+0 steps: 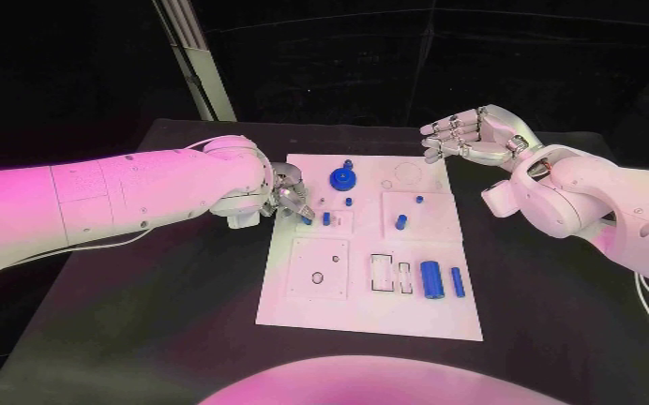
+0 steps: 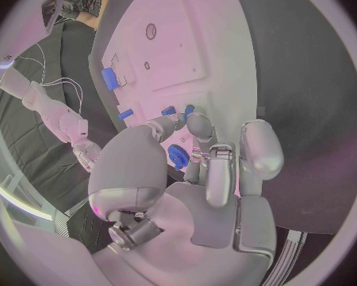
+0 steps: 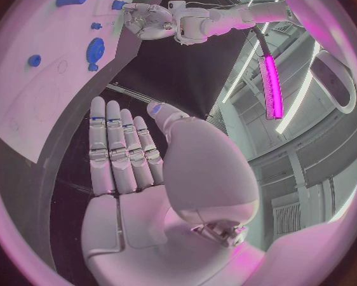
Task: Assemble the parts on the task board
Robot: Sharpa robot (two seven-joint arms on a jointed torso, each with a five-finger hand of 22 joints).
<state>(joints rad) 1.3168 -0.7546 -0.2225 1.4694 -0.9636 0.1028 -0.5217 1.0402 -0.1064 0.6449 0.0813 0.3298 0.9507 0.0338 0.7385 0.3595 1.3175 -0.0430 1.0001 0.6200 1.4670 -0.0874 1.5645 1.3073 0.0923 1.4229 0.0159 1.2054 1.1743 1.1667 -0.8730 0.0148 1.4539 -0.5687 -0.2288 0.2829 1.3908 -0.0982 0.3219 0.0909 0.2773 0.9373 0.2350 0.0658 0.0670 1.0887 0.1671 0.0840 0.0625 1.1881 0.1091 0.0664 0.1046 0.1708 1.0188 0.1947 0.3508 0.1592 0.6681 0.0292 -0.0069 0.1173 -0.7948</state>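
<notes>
Board: the white board point(image 1: 368, 302) lies flat in the middle of the black tabletop point(image 1: 162, 302), between the two arms.
Left hand: the left hand point(image 1: 281, 197) sits at the board's left edge, fingers curled down over it; whether it holds a part cannot be told from the head view.
Part at left hand: a small blue peg point(image 1: 326, 219) stands just beside the fingertips, on a raised square plate.
Left wrist view: the fingers point(image 2: 201, 126) reach down to the board with small blue pegs point(image 2: 169, 111) right at their tips, and a blue gear point(image 2: 178, 154) shows behind them.
Right hand: the right hand point(image 1: 467, 135) hovers off the board's far right corner, palm open, fingers straight and close together, holding nothing.
Right wrist view: the flat fingers point(image 3: 121, 152) stand well apart from the board.
Near row: a blue cylinder point(image 1: 431, 280) and a thinner blue pin point(image 1: 458, 281) lie side by side.
Far row: the gear point(image 1: 343, 178) rests near the far edge.
</notes>
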